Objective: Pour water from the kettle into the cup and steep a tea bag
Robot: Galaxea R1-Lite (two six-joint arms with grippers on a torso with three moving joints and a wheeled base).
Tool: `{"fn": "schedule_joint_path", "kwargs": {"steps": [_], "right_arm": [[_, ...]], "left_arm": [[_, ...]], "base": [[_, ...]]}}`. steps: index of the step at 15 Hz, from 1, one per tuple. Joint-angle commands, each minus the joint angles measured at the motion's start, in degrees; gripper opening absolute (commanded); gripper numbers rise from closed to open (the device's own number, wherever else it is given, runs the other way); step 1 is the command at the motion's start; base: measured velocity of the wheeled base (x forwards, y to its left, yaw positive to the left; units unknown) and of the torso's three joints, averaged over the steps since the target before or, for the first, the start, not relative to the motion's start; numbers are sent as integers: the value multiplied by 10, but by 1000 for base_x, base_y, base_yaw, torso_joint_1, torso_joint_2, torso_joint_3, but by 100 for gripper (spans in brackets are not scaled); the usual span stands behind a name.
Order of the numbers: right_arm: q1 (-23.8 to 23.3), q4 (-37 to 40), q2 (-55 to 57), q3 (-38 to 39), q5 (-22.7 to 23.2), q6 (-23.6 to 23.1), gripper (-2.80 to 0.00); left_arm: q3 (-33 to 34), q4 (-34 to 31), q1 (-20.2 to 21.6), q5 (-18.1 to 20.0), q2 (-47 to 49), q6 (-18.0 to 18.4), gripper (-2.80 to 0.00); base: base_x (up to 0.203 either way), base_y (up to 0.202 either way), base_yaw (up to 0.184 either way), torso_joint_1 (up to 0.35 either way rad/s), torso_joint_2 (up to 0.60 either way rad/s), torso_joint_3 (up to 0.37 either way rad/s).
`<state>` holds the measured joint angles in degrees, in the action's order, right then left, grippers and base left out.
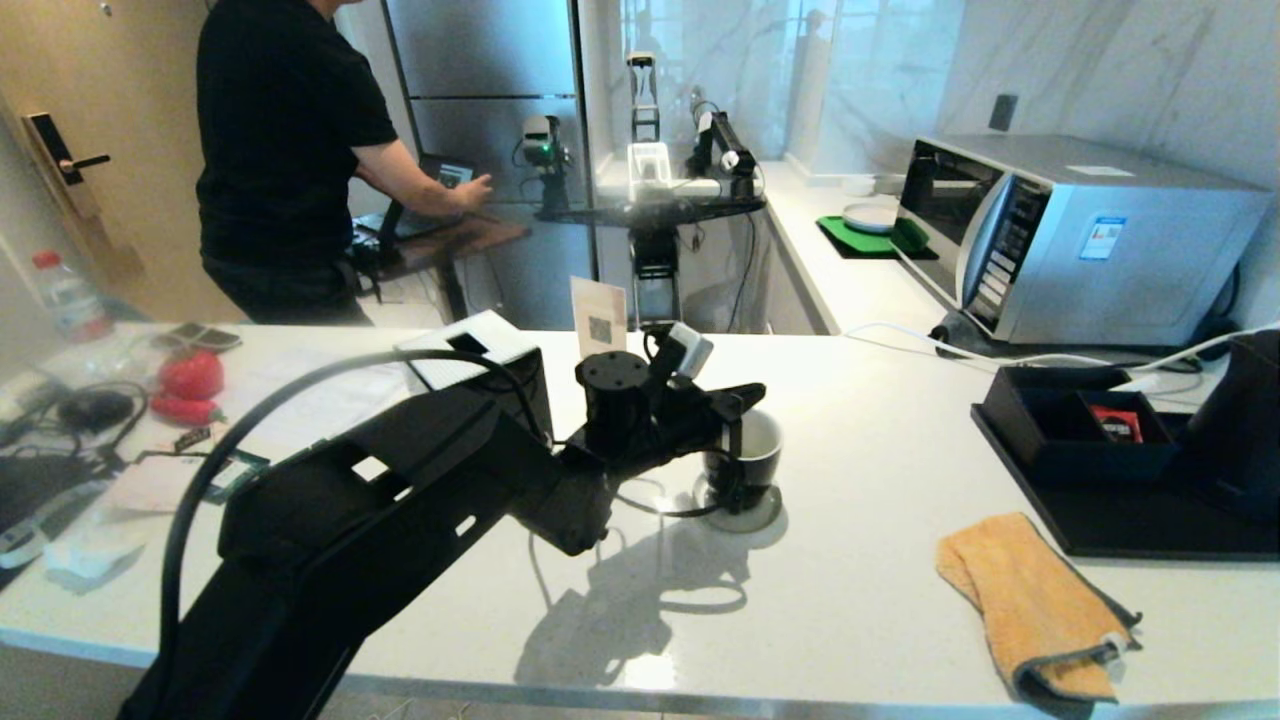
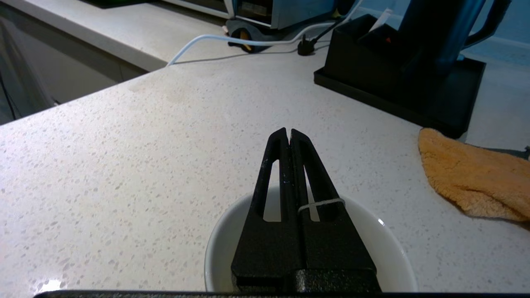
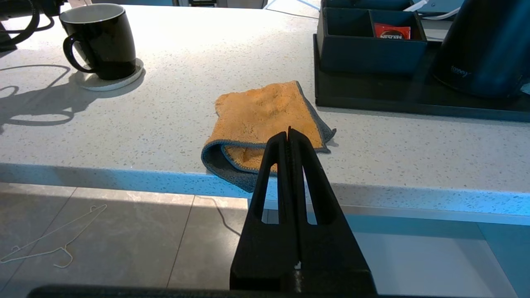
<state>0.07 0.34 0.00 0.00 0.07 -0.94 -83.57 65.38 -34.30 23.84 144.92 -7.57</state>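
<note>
The glossy black cup (image 1: 758,462) stands on a round grey coaster (image 1: 768,519) mid-counter; the right wrist view also shows the cup (image 3: 103,41). My left gripper (image 1: 742,396) hovers right over its mouth. In the left wrist view the left gripper (image 2: 288,131) is shut, and a thin pale string (image 2: 321,203) comes out between the jaws and loops over one finger. The tea bag's pouch is hidden under the fingers. Only the cup's white inside wall (image 2: 223,248) shows; no water is visible. The black kettle (image 1: 1240,420) stands at the far right. My right gripper (image 3: 289,134) is shut and empty, low in front of the counter edge.
An orange cloth (image 1: 1030,600) lies at the front right edge. The kettle shares a black tray (image 1: 1130,530) with a compartment box holding a red packet (image 1: 1117,424). A microwave (image 1: 1080,230) and a white cable (image 1: 900,335) are behind. A person (image 1: 280,150) stands at back left.
</note>
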Motion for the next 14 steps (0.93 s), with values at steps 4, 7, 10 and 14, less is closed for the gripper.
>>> {"fn": "schedule_joint_path", "kwargs": {"steps": [4,7,10,14], "right_arm": [[0,0,1,0,0,-1,-280],[0,0,0,0,0,0,-280],[0,0,0,0,0,0,-280],[0,0,1,0,0,0,-280]], "left_arm": [[-15,-25,3,14,-39,-1,-280],[-34,-58,4,26,-72,-1,-280],[-61,-91,4,27,-99,-1,-280],[-95,-124,4,27,-112,-1,-280]], "base": [[0,0,0,0,0,0],[0,0,0,0,0,0],[0,0,0,0,0,0],[0,0,0,0,0,0]]}}
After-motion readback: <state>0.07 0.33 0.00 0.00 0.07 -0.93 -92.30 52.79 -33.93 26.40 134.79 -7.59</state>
